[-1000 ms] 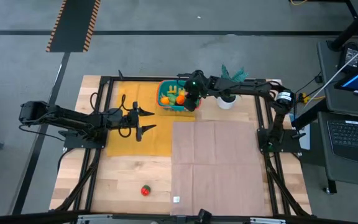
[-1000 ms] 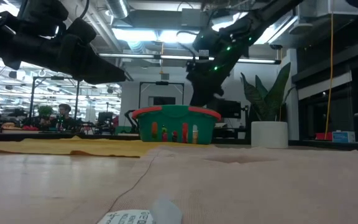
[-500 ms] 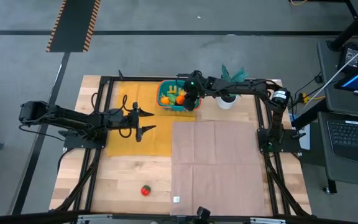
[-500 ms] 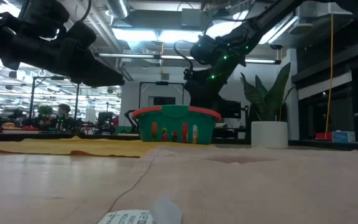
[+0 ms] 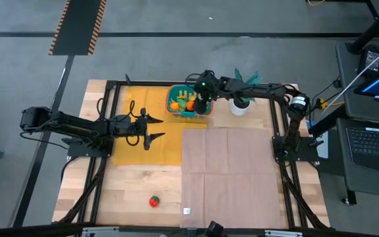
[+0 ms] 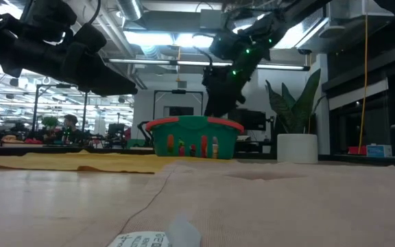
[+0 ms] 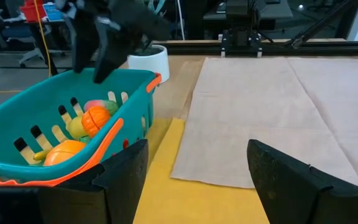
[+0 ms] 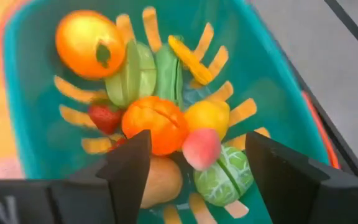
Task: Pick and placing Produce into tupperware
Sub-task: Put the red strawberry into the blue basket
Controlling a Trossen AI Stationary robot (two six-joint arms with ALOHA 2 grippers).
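A small white label [image 6: 137,240] lies at the near edge of the surface [image 5: 133,191], but its print is too small to read; only in the right wrist view a letter "N" shows on the end effector body. That view looks down into the tupperware [image 8: 272,81], where an orange [image 8: 89,42], a strawberry [image 8: 105,117], a peach [image 8: 201,149] and a green cabbage [image 8: 224,179] lie together. The high view alone shows one red tomato [image 5: 154,202] on the bare wood, at 6 o'clock, well apart from the tupperware [image 5: 176,110] at 12 o'clock. The right end effector [image 5: 200,103] hangs above the tupperware, fingers spread, holding nothing. The left end effector [image 5: 155,127] waits at 9 o'clock over the yellow cloth [image 5: 143,150], released and empty.
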